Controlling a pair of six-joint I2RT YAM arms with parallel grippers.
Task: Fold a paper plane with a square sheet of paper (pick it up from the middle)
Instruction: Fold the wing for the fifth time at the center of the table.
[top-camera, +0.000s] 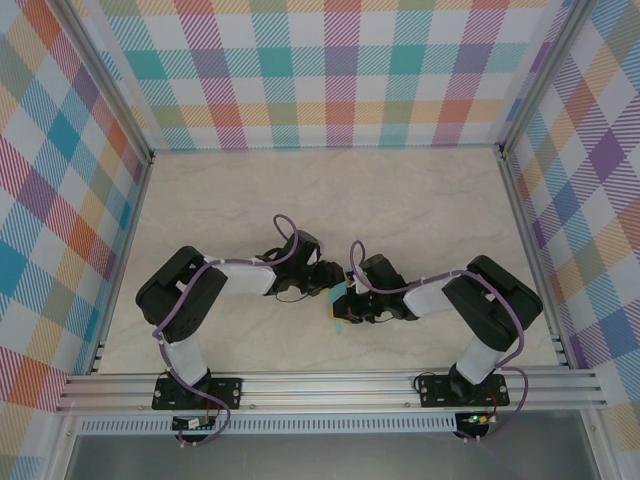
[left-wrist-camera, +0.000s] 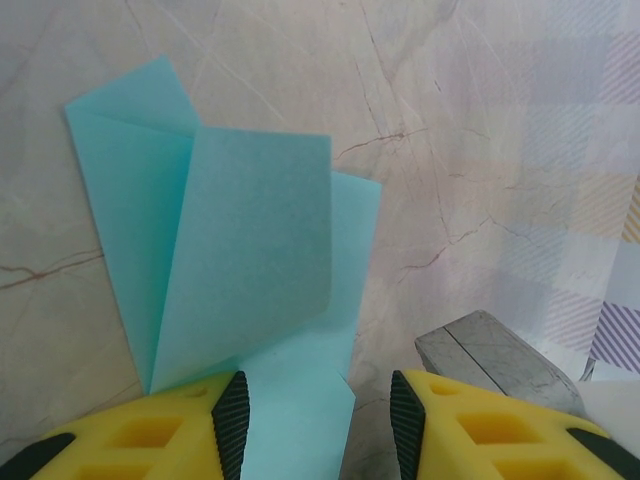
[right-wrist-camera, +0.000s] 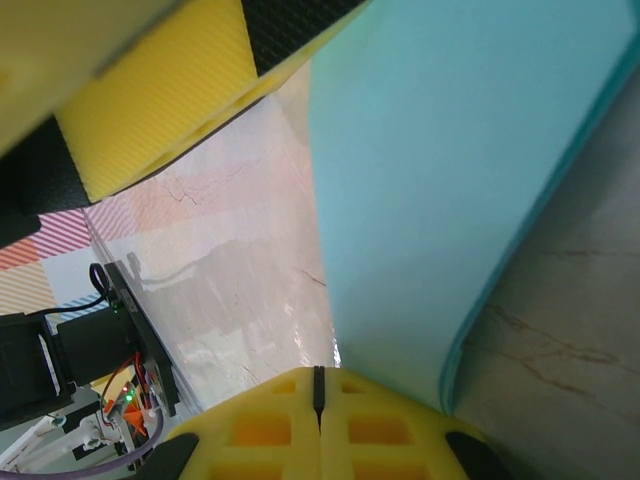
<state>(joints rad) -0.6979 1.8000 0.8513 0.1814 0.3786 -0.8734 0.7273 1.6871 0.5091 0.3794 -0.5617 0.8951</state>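
Observation:
The light cyan paper lies partly folded on the marble table, with one flap standing up over a wider layer. It is no narrow paper plane. My left gripper is open over its near end, and the sheet runs between the jaws close to the left pad. My right gripper is shut, its yellow tips against the paper, which rises just past the right finger. From above, both grippers meet over the paper at the table's near middle.
Marble tabletop ringed by plaid walls; an aluminium rail runs along the near edge. A grey block-shaped part sits beside my left gripper's right finger. The left gripper's yellow finger hangs close above in the right wrist view.

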